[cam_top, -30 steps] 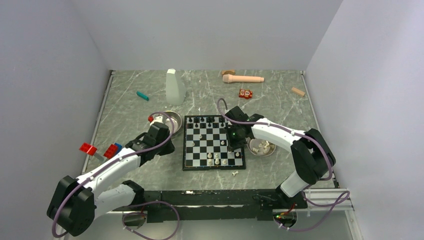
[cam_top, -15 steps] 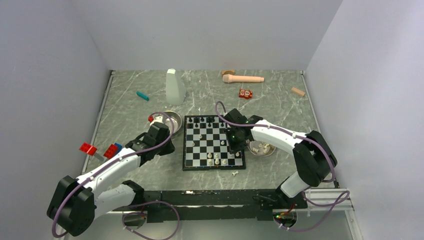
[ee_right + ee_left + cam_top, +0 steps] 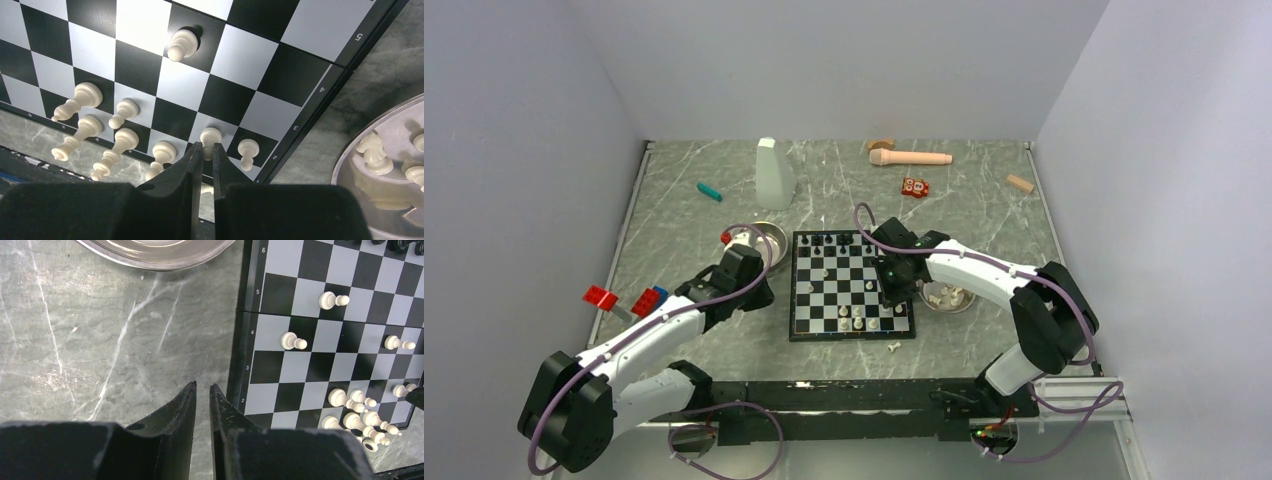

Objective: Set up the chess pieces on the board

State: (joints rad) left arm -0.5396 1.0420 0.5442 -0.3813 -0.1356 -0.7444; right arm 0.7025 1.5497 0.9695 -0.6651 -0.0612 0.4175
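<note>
A stray cream piece [image 3: 893, 347] lies nearest, on the grey marbled bench [image 3: 100, 340] at six o'clock of the black-and-white checkered chessboard [image 3: 240, 112]. Over the board's near rows the right gripper [image 3: 203, 145] stands narrow. Its tips are about the top of a small cream pawn [image 3: 210, 136] whose base rests on a square. Whether they pinch it I cannot tell.

The step looks to be seating this pawn. To do it well, centre the base, open the jaws only a little and lift straight up, since another cream pawn [image 3: 248, 150] stands just beside at three o'clock.

The left gripper [image 3: 202, 386], narrow and empty, hangs over bare bench at nine o'clock of the board. A shiny steel bowl [image 3: 350, 170] of cream pieces sits at three o'clock. Black pieces [image 3: 839, 240] line the far row. Beyond, a white bottle [image 3: 774, 175] stands at eleven o'clock, before pale grey walls [image 3: 844, 70].
</note>
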